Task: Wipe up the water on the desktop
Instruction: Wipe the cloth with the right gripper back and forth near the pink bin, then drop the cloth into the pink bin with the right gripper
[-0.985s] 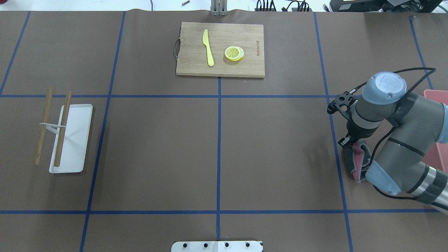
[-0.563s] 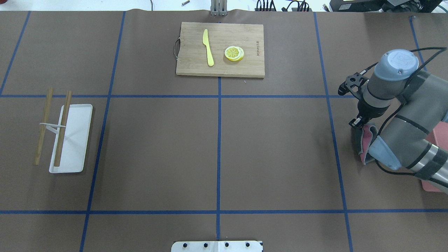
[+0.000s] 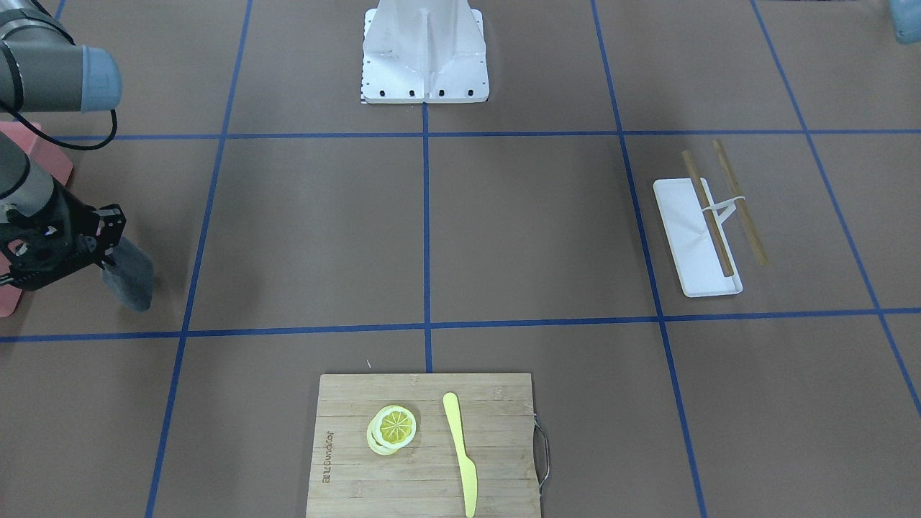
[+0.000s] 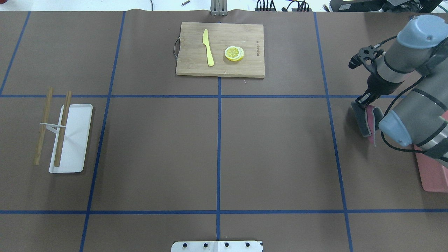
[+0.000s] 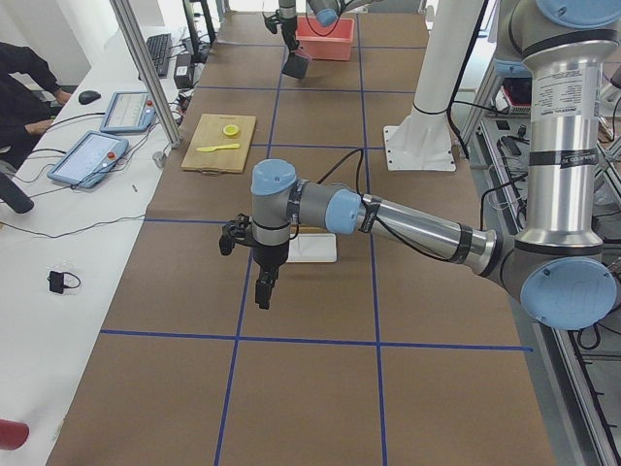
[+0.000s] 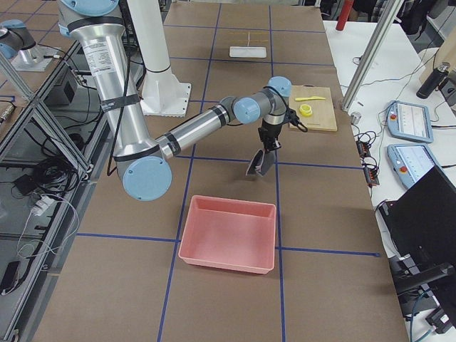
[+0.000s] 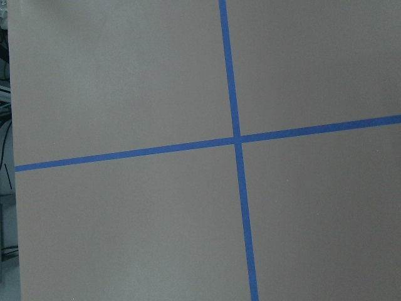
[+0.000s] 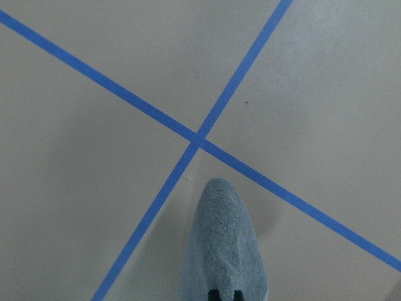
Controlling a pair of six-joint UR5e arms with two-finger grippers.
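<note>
Cloth (image 4: 364,120) pinched in R gripper (image 4: 362,100), desktop (image 4: 280,147) below

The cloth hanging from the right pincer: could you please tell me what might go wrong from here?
1. The cloth is held by one end in the right pincer, so it may slip out or drag bunched when pressed down.
2. No wet patch shows on the desktop, so the wipe might miss the water.
3. The pink bin lies close to the right arm; a low sweep might knock it.
</note>
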